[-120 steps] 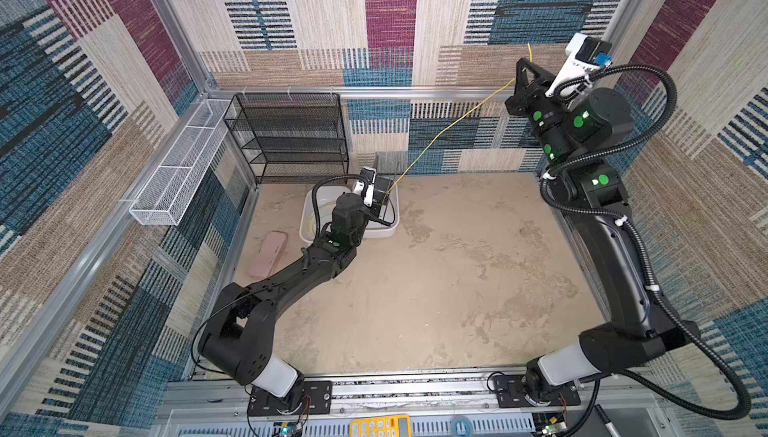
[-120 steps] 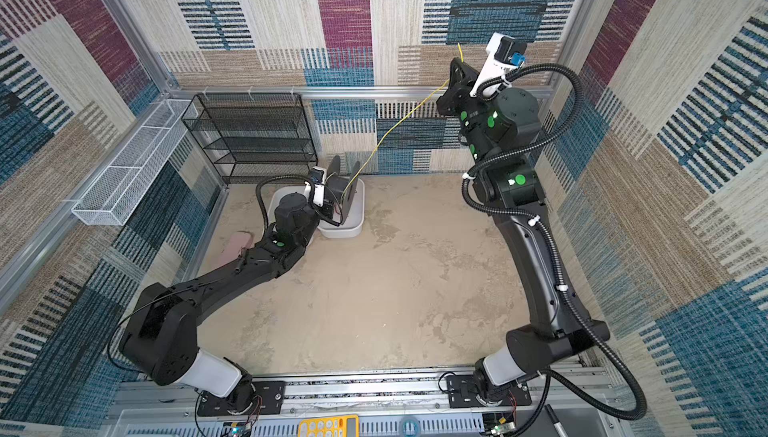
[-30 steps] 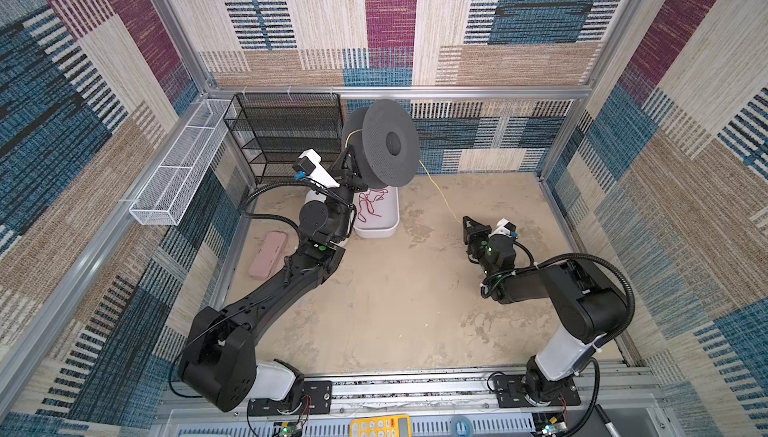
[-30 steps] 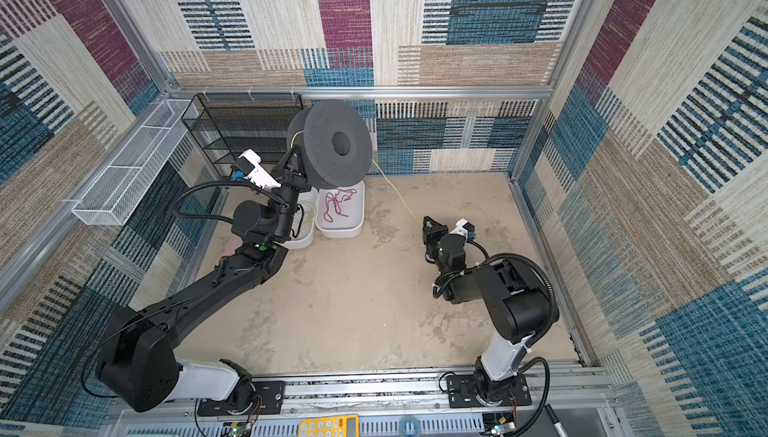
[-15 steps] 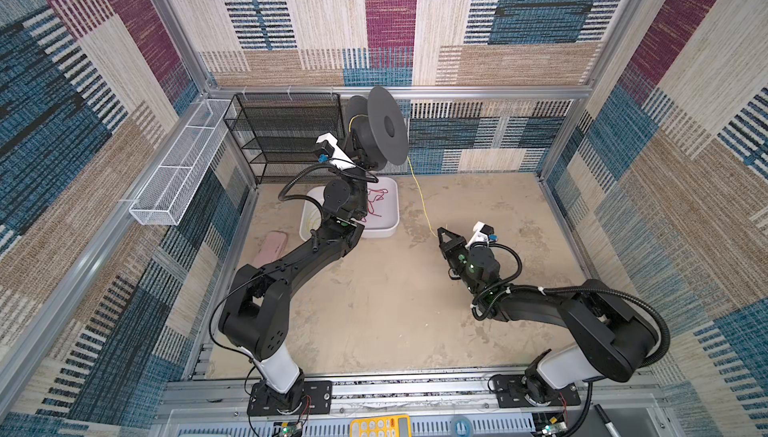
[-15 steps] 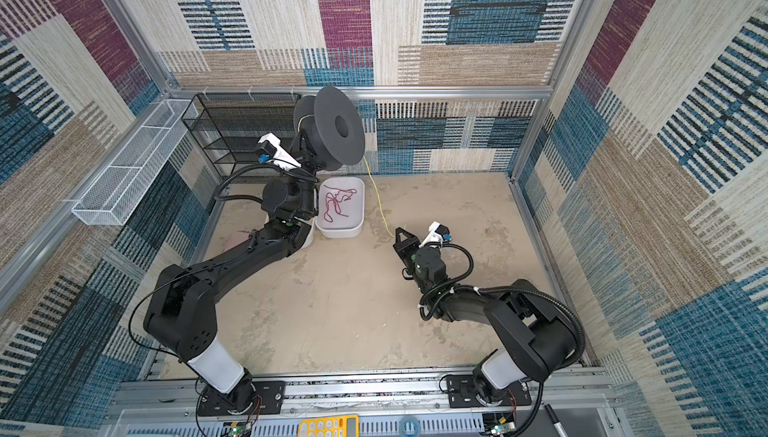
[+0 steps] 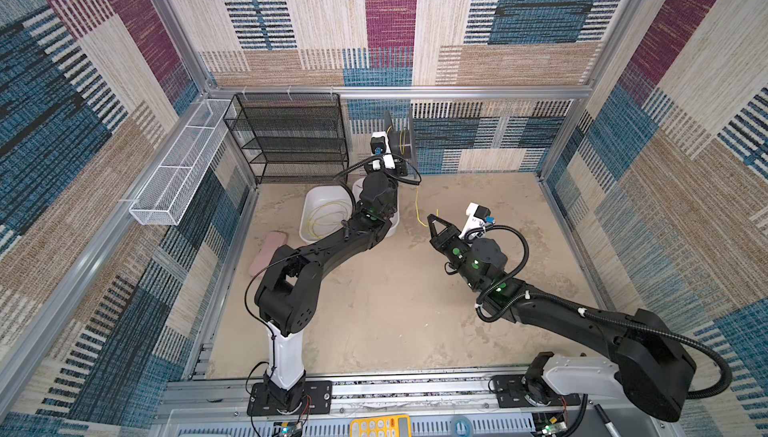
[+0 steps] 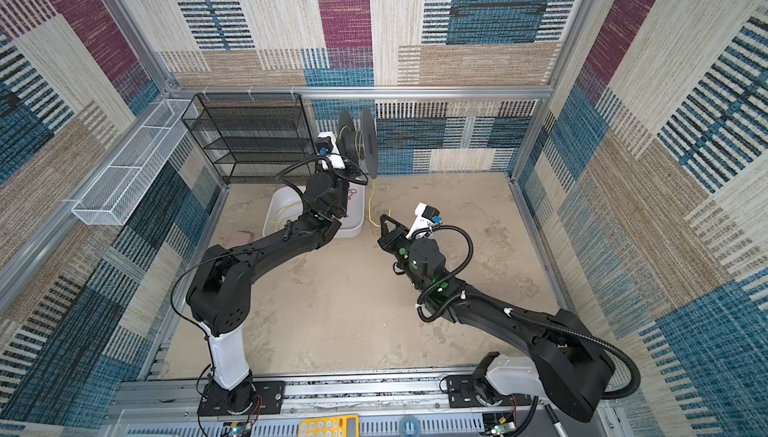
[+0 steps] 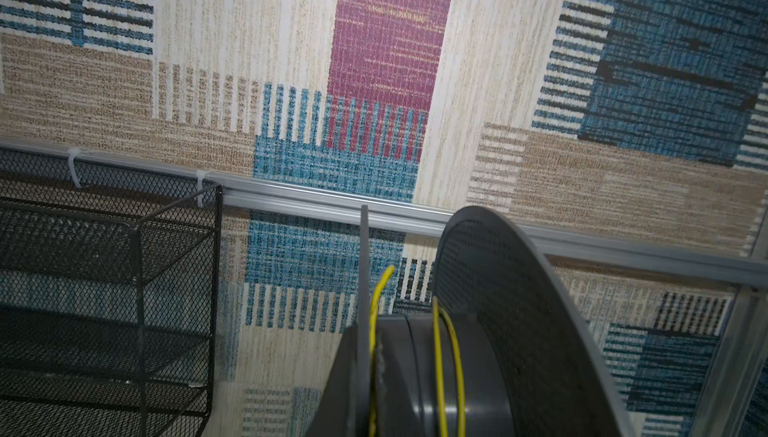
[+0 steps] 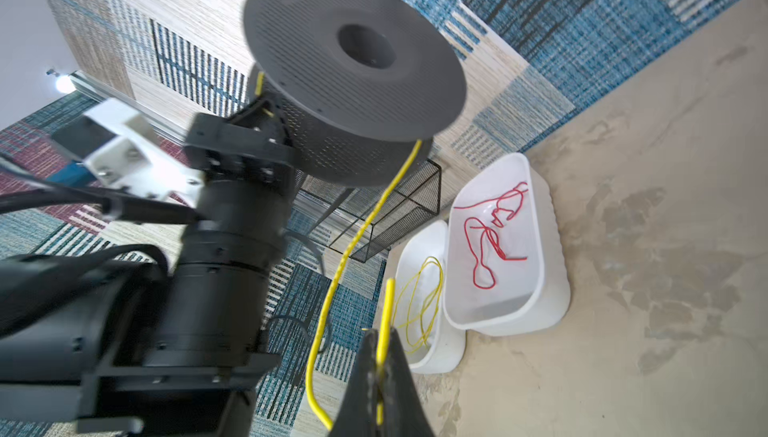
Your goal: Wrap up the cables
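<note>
landmark is the white plastic tub [image 10: 555, 289] that has the thin red cord [image 10: 486, 243] in it. my left gripper [image 10: 266, 117] is clamped on the flange of the dark grey perforated plastic spool [image 10: 353, 81] and holds it up in the air above and behind that tub. my right gripper [image 10: 380, 372] is well up in the air, near that tub on its open-floor side. its fingers are pinched narrow on the thin bright yellow cable [image 10: 343, 260], with a short tail poking out past the pinch.

the cable drops from the spool in a slack loop and curls back up into my right gripper. i see only a couple of turns on the hub [image 9: 446, 364]. a second yellow coil [image 7: 324, 218] lies in the other white tub [image 10: 440, 356], just beside the landmark tub on its far side, untouched.

risks as i see them:
- the slack could let the few turns loosen or ride over the flange.
- the short tail could slip out of the pinch if i pull for tension.
- a hard tug could twist the spool, since it is held by the flange only.
- the hanging loop could snag the tub rim or the left arm.
</note>
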`<control>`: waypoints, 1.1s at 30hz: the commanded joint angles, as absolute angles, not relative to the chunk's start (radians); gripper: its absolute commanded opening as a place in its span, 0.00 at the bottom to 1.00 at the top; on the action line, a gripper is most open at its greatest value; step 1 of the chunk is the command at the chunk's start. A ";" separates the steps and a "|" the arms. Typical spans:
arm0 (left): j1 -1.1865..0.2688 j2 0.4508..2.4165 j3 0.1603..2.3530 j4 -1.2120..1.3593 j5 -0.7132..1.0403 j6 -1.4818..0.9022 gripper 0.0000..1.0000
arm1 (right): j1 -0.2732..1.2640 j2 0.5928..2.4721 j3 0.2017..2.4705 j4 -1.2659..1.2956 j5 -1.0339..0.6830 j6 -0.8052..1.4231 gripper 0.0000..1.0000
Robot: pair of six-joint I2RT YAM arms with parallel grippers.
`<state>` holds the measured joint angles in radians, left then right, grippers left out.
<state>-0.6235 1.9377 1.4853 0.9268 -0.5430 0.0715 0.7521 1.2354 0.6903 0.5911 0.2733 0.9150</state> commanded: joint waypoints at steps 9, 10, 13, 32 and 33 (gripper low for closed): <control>-0.653 1.940 1.323 0.976 -0.494 0.320 0.00 | 0.652 1.166 1.002 0.317 0.308 0.595 0.00; -0.655 1.922 1.281 0.996 -0.478 0.321 0.00 | 0.619 1.170 1.033 0.302 0.302 0.587 0.00; -0.669 1.874 1.155 1.067 -0.442 0.356 0.00 | 0.526 1.194 1.131 0.278 0.250 0.553 0.00; -0.856 1.436 0.597 1.047 -0.399 0.485 0.00 | 0.126 1.624 1.781 0.049 -0.198 0.418 0.00; -0.867 1.407 0.588 1.008 -0.399 0.479 0.00 | 0.109 1.643 1.792 0.050 -0.221 0.434 0.00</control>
